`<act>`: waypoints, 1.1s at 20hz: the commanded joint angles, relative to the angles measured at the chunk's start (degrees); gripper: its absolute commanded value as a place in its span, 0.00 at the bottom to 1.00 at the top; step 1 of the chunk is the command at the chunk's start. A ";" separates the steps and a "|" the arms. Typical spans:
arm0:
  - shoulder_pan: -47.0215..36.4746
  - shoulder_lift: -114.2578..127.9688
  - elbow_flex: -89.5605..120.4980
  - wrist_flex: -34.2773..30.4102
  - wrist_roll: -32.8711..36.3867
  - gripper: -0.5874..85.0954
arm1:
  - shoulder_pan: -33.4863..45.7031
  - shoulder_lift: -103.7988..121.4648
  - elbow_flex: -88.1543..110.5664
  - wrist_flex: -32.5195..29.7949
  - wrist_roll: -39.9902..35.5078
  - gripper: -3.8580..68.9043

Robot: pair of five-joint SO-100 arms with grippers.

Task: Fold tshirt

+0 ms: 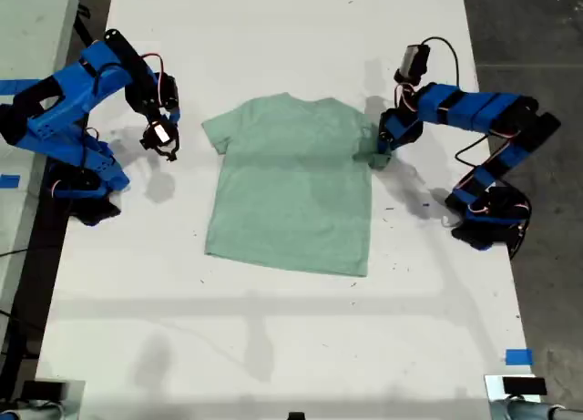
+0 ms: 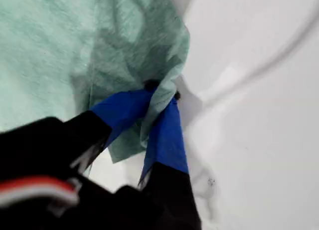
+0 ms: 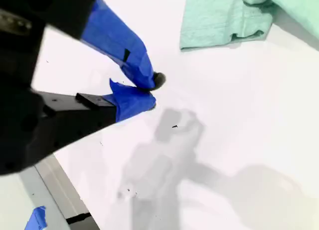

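Note:
The mint-green tshirt lies flat on the white table, collar toward the far edge. My first gripper is at its sleeve on the exterior view's right. In the first wrist view this gripper is shut on a bunched fold of the tshirt sleeve. My second gripper hangs above bare table just off the sleeve on the exterior view's left. Its blue fingers are shut with nothing between them, and the tshirt sleeve lies a short way from them.
Both arm bases stand on the table, one at each side edge in the exterior view. A blue tape mark sits near the front on the exterior view's right. Dark floor lies beyond that side's table edge.

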 commanded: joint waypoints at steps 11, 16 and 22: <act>1.85 2.46 1.93 -1.85 -2.02 0.01 | -12.39 10.20 -27.77 15.12 3.60 0.04; 2.46 2.29 1.93 -2.81 -2.64 0.01 | -18.54 -1.23 -38.50 3.69 8.17 0.04; 3.43 2.29 1.93 -2.55 -3.25 0.01 | -23.64 -24.79 -47.29 -9.23 10.90 0.07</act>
